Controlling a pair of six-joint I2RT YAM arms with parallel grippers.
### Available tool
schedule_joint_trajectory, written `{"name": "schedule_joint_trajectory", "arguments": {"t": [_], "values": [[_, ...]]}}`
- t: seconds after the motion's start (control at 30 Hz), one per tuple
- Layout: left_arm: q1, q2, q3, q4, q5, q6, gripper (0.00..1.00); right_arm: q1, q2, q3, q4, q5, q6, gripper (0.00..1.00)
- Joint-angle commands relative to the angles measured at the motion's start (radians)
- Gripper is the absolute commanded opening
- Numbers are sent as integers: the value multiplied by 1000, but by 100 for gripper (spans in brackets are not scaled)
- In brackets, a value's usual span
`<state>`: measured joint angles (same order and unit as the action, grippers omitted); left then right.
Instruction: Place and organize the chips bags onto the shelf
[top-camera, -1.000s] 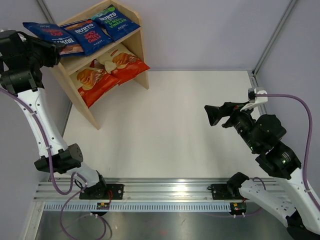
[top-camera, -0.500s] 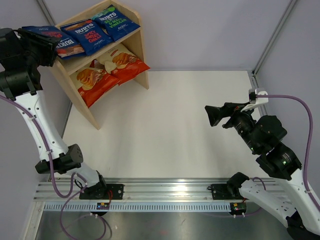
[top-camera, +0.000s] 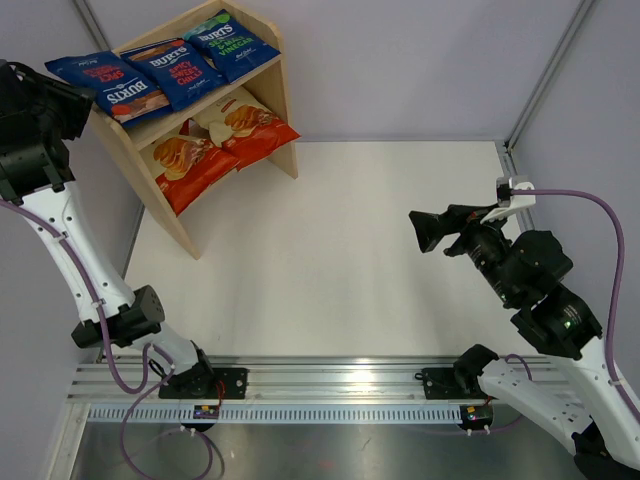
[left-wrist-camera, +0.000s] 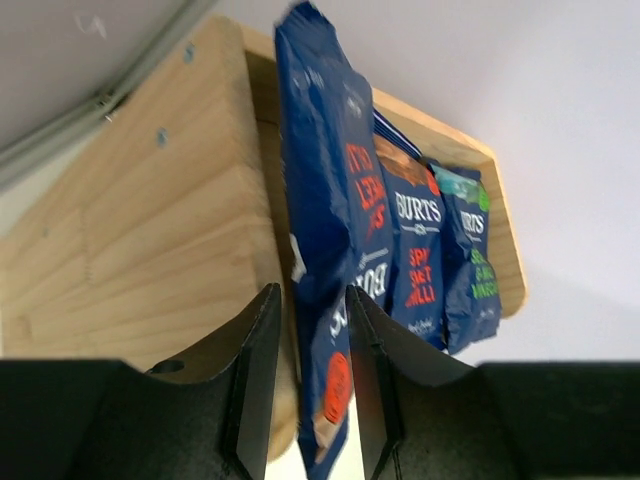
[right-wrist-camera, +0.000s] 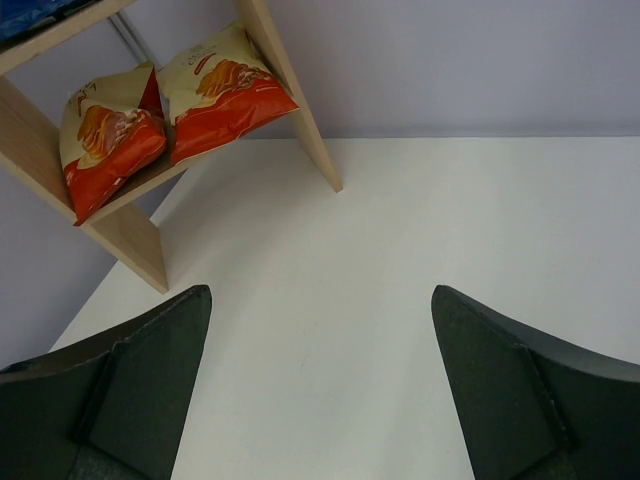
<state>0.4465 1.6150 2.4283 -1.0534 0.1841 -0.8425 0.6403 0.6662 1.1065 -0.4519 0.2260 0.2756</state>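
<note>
The near end of the red-accented Burts bag (left-wrist-camera: 335, 190) sits just beyond the fingers of the left hand (left-wrist-camera: 312, 320), already released. Beyond them it lies on the shelf (left-wrist-camera: 170, 220), on its top board, two more Burts bags (left-wrist-camera: 415, 250) past it. Seemingly the last placement: next, keep backing off without dragging it. The right hand (right-wrist-camera: 320, 300) hangs spread, empty, Cassava bags (right-wrist-camera: 225, 95) far ahead.
</note>
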Motion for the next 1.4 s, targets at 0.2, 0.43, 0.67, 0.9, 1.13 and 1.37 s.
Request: {"name": "schedule_joint_trajectory", "arguments": {"t": [0.2,0.43,0.67,0.9,1.13,1.37], "values": [[70,59,43,61,29,45,29,-2,13,-5,48,12,-19,99],[72,89,66,90,63,52,30,-4,19,-11,58,6,-19,99],[84,-19,23,113,43,53,29,-2,36,-13,62,1,-19,99],[98,-67,-54,251,121,-4,21,-2,42,-14,67,-5,-21,99],[97,9,-55,356,193,-58,19,-4,56,-16,70,-5,-22,99],[96,104,-74,372,215,-30,13,-4,69,-17,76,-5,-24,100]]}}
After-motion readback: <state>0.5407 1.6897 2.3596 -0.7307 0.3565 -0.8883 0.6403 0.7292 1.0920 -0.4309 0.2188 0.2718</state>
